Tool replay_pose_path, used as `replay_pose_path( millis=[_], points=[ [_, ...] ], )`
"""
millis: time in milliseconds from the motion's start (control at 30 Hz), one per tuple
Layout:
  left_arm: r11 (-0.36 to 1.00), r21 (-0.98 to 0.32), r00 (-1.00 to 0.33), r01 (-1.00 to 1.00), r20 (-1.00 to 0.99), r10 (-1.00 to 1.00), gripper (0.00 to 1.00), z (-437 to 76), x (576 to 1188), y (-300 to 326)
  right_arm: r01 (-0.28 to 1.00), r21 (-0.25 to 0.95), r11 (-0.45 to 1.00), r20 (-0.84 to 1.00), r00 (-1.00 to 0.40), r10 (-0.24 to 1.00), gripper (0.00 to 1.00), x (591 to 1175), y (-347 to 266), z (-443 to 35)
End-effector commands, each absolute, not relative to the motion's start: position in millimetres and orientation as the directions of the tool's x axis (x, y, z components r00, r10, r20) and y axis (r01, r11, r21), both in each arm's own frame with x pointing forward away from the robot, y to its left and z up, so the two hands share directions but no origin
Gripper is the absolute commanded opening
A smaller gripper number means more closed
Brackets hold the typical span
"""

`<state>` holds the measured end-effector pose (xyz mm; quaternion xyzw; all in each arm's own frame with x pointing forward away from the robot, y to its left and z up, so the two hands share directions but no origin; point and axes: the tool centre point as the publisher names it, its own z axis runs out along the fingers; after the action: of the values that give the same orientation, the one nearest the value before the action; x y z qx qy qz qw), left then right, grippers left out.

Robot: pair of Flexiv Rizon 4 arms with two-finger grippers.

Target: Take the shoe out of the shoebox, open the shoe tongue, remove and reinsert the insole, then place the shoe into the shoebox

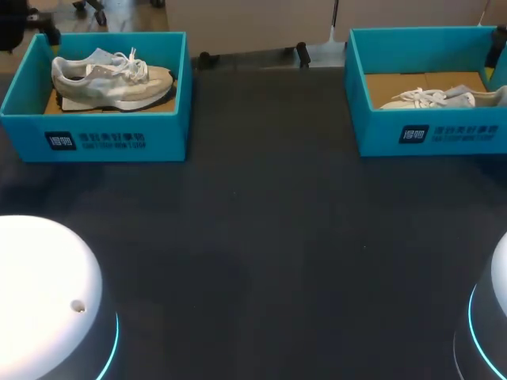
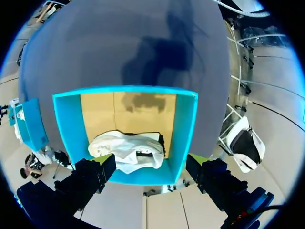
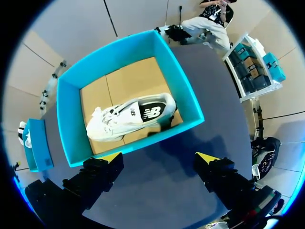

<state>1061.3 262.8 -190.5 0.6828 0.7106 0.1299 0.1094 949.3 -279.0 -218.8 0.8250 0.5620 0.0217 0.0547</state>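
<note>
Shoe: the left shoe [image 2: 128, 150] is lying in the left shoebox [image 2: 66, 129], sole down by the look of it, close against the wall nearest my left fingers [image 2: 97, 169]; the right shoe [image 3: 131, 117] is lying in the right shoebox [image 3: 186, 95], also sole down
Boxes: both are standing open at the far edge of the table [image 1: 261, 237], well apart, one toward each far corner
Left fingers: gaping wide and holding nothing, hanging by the left shoebox's far wall, with the left shoe showing between the two tips
Right fingers [image 3: 105, 167]: also gaping wide and holding nothing, hanging over bare table just short of the right shoebox, with the right shoe lying ahead of them inside the walls
Long axis, left: running from one tip toward the other, along the line joining them; in the head view it is lying side to side, toe toward the table's middle
Long axis, right: slanting across the cardboard floor, laced end toward the table's middle
Nearer arm: I am judging my left arm the better placed, since it is hanging straight over its shoe while my right is sitting back from its box
Stage: I am reading this as the very start, with neither shoe lifted out yet
Next move: I am expecting to need a wrist turn, so the left fingers close across the shoe's width and not along its length
Risk: the far wall is sitting close to the left shoe, so a finger may be catching the rim on the way down
</note>
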Motion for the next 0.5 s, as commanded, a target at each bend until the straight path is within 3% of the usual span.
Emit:
replay_pose_path(
  millis=[33, 500],
  points=[
    [0.020, 0.326, -0.028, 0.945, 0.021, 0.999, 1.00, -205, 1078, 274, 0.925, 0.115, -0.363, -0.025, 0.368, 0.930, 1.00, 949, -279, -219],
    [-0.061, 0.307, 0.041, 0.950, 0.071, 0.997, 1.00, -249, 1127, 304, 0.925, 0.115, -0.363, -0.025, 0.368, 0.930, 1.00, 949, -279, -219]
  ],
)
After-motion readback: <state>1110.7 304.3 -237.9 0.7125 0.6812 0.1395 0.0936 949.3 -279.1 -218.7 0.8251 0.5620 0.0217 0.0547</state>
